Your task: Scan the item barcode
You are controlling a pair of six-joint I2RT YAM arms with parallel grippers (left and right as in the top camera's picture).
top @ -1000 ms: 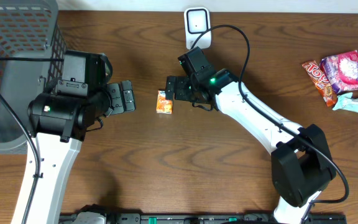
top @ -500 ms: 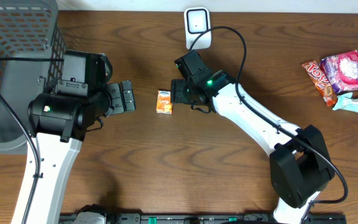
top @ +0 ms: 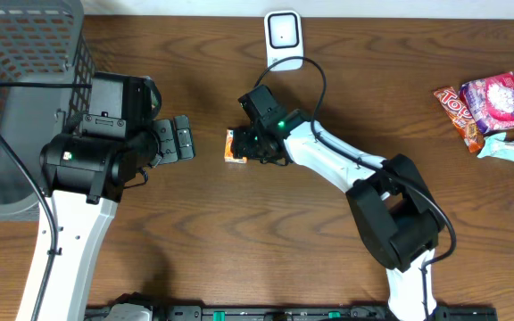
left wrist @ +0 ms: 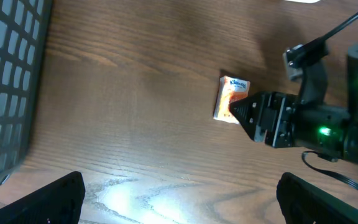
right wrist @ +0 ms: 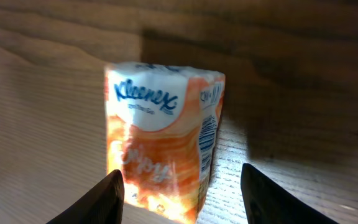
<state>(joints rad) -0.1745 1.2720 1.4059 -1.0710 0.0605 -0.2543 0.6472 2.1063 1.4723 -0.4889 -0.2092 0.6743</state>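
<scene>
Tissue pack (top: 230, 148) lies flat mid-desk, near white scanner (top: 283, 36). Orange-and-white wrap, barcode on side face in right wrist view. Right claw (top: 241, 145) straddles pack, fingers apart, one either side. Gap shows at one finger; other sits just beside pack edge, contact unclear. Left claw (top: 182, 138) spread wide, holding nothing, left of pack, beside grey basket (top: 25, 80). Desk (top: 239, 241) dark wood.

Dark wood-grain table (top: 239, 232)
</scene>
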